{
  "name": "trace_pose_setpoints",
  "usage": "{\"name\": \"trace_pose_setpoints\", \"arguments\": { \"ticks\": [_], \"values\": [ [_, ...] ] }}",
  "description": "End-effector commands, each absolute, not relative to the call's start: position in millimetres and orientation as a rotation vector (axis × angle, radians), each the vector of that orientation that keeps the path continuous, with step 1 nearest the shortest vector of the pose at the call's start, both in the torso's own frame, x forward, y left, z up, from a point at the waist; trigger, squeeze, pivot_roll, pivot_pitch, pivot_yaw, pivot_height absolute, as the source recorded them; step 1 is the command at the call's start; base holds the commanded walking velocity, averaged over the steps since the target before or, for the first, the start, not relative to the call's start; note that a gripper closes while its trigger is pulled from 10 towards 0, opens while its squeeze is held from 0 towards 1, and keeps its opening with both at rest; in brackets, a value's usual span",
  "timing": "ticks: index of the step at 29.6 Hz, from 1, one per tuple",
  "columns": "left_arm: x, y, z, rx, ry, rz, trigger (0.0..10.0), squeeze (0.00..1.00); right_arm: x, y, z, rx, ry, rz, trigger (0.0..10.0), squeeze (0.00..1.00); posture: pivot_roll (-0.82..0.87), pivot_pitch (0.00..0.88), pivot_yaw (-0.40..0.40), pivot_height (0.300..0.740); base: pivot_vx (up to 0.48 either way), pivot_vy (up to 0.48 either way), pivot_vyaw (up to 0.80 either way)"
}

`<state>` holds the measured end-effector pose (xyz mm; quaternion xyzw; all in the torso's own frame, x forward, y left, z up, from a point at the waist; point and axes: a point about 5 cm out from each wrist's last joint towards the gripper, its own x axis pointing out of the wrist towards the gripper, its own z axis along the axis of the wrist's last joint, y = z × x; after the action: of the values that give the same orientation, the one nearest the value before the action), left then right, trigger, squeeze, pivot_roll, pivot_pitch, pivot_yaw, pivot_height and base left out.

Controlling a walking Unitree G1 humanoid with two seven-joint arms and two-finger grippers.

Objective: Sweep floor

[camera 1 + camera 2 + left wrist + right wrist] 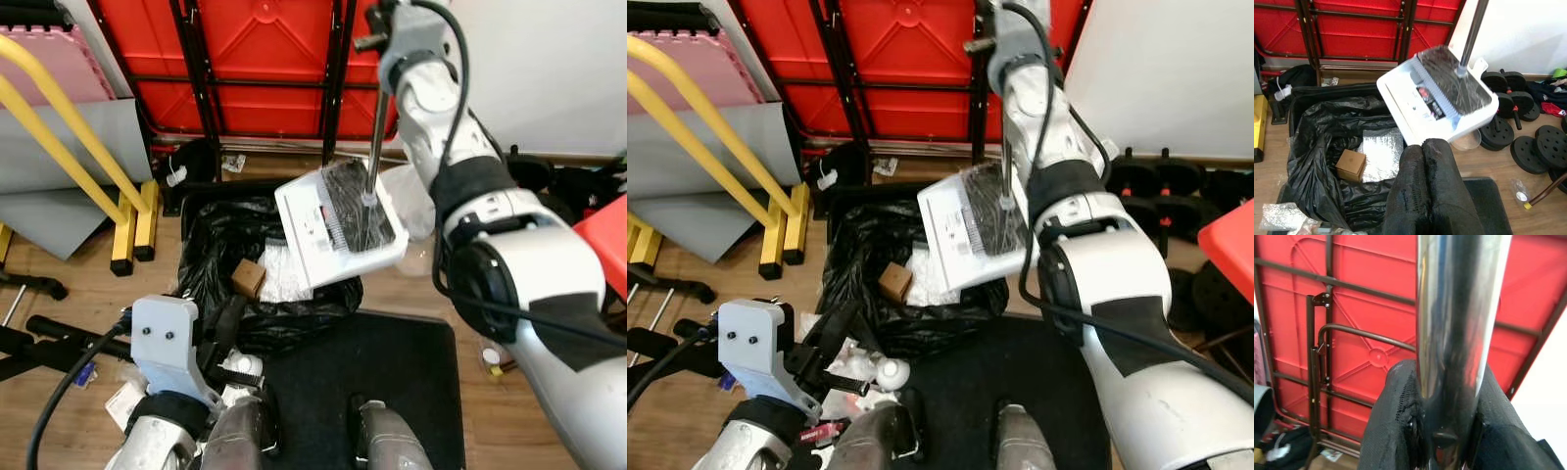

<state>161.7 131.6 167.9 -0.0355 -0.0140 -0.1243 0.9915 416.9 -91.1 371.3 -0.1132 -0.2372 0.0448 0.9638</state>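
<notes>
The left gripper (1431,147) hangs low, fingers pressed together and empty; beyond it the black bin bag (220,264) holds a small box (248,277); the right gripper (1444,431) clamps the dustpan (338,225) handle, tipping it over the bag; emptying seems nearly finished, though litter beside the bag remains.
</notes>
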Motion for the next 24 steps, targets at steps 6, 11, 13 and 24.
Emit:
{"name": "trace_pose_setpoints", "arguments": {
  "ticks": [6, 11, 13, 24],
  "values": [
    [157.8, 133.6, 168.7, -0.06, -0.007, -0.195, 10.0, 0.0, 409.3, -71.8, 395.1, -0.36, -0.578, 0.077, 10.0, 0.0, 0.02, 0.34, -0.072, 0.74, 0.0, 0.0, 0.0],
    [157.9, 133.3, 169.3, -0.06, -0.007, -0.195, 10.0, 0.0, 408.2, -70.7, 397.8, -0.355, -0.593, 0.073, 10.0, 0.0, 0.02, 0.339, -0.069, 0.74, 0.0, 0.0, 0.0],
    [158.0, 133.2, 169.6, -0.06, -0.007, -0.194, 10.0, 0.0, 407.1, -68.7, 399.6, -0.364, -0.609, 0.075, 10.0, 0.0, 0.02, 0.339, -0.068, 0.74, 0.0, 0.0, 0.0],
    [158.4, 133.6, 170.8, -0.056, -0.007, -0.187, 10.0, 0.0, 400.1, -36.5, 394.4, -0.544, -0.674, 0.194, 10.0, 0.0, 0.02, 0.338, -0.071, 0.74, 0.0, 0.0, 0.0]
  ]
}}
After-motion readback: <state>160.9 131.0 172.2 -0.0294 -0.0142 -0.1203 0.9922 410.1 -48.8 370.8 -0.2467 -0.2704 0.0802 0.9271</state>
